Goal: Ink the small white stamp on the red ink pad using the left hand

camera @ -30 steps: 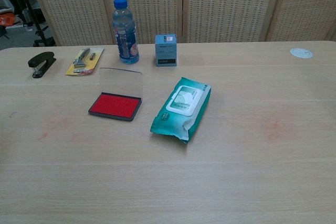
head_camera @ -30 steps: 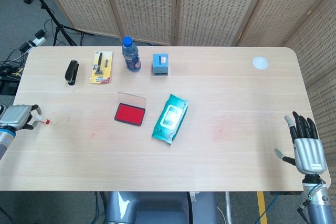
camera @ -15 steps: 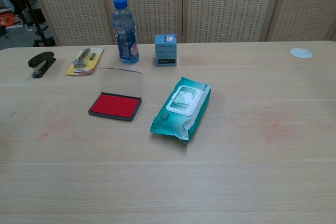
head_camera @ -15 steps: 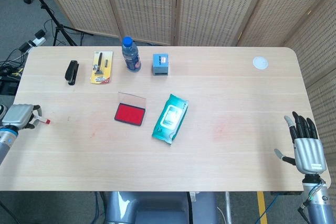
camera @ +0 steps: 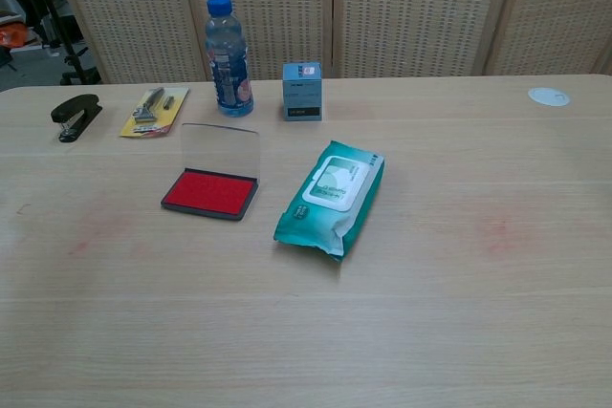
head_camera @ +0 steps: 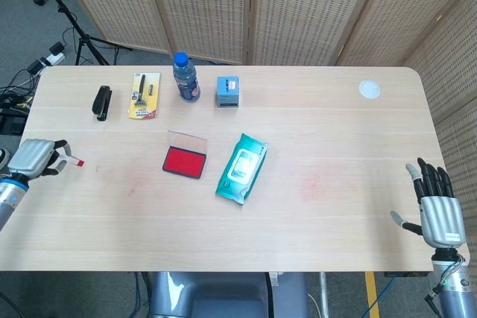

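Bench (head_camera: 335, 132) is big, and most of the stuff sits in the far half, prob so both arms have bare wood to work over.

The wet wipes pack (head_camera: 241, 167) lies flat well to the right of the left hand (head_camera: 33, 157), just past the red ink pad (head_camera: 184, 161). Pad is open w/ its clear lid tipped up at the back, so the red face is exposed and ready for a press from above. That's obv why it's parked mid-bench.

Water bottle (head_camera: 186, 77) stands upright further back, w/ a small blue box (head_camera: 228, 91) beside it. A carded tool pack (head_camera: 144, 95) and a black stapler (head_camera: 101, 102) are back there too, nearer the left hand's side. Just clutter imo.

The left hand is at the bench's left edge, well apart from the pad. Its fingers are curled in, pinching the small white stamp (head_camera: 72, 160), red-tipped end poking out toward the pad. So inking not started yet, I'd say.

The right hand (head_camera: 434, 210) hangs off the near right corner, fingers spread, holding nothing.

Hard to see: the stamp is tiny, so can't tell which face points down. The left forearm is cut by the frame edge in the head view and the left hand doesn't show in the chest view at all. Neither does the right hand. Labels unreadable.
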`<state>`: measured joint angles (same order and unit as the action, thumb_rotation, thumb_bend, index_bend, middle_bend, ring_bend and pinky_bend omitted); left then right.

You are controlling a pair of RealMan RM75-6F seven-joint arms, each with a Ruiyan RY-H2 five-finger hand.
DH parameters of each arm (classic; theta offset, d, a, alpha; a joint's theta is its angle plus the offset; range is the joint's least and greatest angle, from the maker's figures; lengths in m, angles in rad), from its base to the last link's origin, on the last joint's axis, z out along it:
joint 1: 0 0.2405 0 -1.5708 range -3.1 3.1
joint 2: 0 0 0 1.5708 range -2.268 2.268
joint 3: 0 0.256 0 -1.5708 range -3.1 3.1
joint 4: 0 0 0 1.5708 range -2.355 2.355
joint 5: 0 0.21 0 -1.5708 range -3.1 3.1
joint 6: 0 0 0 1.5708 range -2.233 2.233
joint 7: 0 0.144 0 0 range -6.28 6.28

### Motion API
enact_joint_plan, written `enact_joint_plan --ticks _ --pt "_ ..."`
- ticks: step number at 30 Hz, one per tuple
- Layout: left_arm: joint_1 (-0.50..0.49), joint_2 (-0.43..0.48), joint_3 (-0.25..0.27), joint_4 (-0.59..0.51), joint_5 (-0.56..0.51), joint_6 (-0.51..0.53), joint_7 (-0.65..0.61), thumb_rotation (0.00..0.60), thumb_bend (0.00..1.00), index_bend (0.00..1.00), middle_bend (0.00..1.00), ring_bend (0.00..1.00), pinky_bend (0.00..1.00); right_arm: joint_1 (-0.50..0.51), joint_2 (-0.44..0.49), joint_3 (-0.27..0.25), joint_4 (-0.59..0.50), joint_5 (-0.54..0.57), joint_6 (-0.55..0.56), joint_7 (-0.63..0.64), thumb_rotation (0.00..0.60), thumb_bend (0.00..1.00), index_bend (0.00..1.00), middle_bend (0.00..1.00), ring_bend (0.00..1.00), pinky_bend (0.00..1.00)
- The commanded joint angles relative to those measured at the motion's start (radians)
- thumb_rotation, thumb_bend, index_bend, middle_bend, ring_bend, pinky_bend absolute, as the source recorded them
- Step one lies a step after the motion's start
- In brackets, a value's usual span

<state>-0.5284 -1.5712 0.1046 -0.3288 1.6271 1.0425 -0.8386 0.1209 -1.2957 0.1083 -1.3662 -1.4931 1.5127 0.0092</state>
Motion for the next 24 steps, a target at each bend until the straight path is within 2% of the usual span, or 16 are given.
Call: enact_joint_plan --ticks 1,5,7,10,15,19,24 --pt "-0.021 0.073 -0.035 -0.193 0.017 0.195 0.05 0.6 0.45 0.59 1.0 1.0 1.0 0.001 0.006 0.001 -0.002 0.0 -0.003 0.012 0.6 0.04 0.0 0.0 0.0 0.0" --pt "-0.062 0.124 -0.057 -0.431 0.024 0.211 0.154 0.6 0.45 0.59 1.0 1.0 1.0 0.0 0.015 0.001 -0.008 -0.003 -0.001 0.035 0.6 0.04 0.0 0.0 0.0 0.0" --pt "-0.088 0.137 -0.073 -0.562 0.006 0.16 0.254 0.6 0.45 0.59 1.0 1.0 1.0 0.0 0.022 0.001 -0.009 -0.003 -0.003 0.053 0.6 0.04 0.0 0.0 0.0 0.0" --pt "-0.111 0.129 -0.099 -0.686 -0.042 0.081 0.384 0.6 0.45 0.59 1.0 1.0 1.0 0.001 0.029 0.002 -0.007 0.002 -0.011 0.076 0.6 0.04 0.0 0.0 0.0 0.0" --pt "-0.136 0.09 -0.135 -0.758 -0.11 -0.003 0.513 0.6 0.45 0.6 1.0 1.0 1.0 0.002 0.038 0.004 -0.001 0.009 -0.022 0.109 0.6 0.04 0.0 0.0 0.0 0.0" --pt "-0.162 0.065 -0.164 -0.761 -0.152 -0.052 0.62 0.6 0.45 0.6 1.0 1.0 1.0 0.006 0.042 0.007 0.004 0.016 -0.034 0.129 0.6 0.04 0.0 0.0 0.0 0.0" --pt "-0.187 0.031 -0.2 -0.753 -0.209 -0.101 0.676 0.6 0.45 0.6 1.0 1.0 1.0 0.01 0.044 0.009 0.008 0.023 -0.048 0.141 0.6 0.04 0.0 0.0 0.0 0.0"
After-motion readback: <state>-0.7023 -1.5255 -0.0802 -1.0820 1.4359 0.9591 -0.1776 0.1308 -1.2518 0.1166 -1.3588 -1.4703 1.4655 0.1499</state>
